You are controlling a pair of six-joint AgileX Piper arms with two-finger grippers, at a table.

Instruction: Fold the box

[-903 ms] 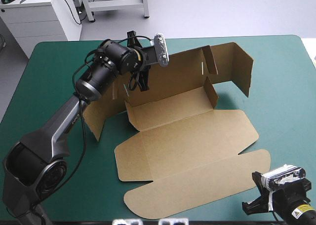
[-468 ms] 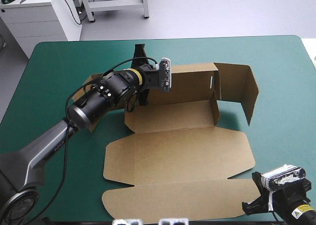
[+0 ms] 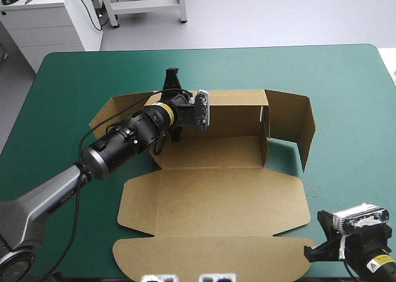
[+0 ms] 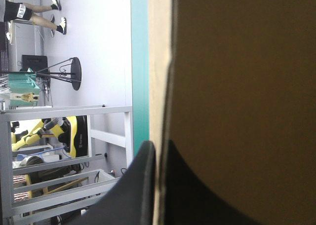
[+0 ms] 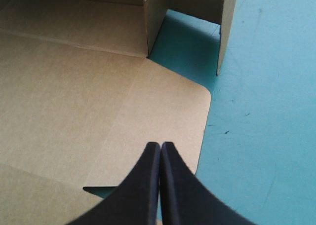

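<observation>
My left gripper [image 4: 156, 152] pinches the box [image 3: 216, 192] by its back wall to hold it upright; my right gripper [image 5: 161, 147] is closed and empty.

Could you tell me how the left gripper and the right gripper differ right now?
The left gripper is shut on the box at its raised rear wall; the right gripper is shut on nothing. The left gripper is at the far side, the right gripper by the flat panel's near right corner. Both are shut.
</observation>
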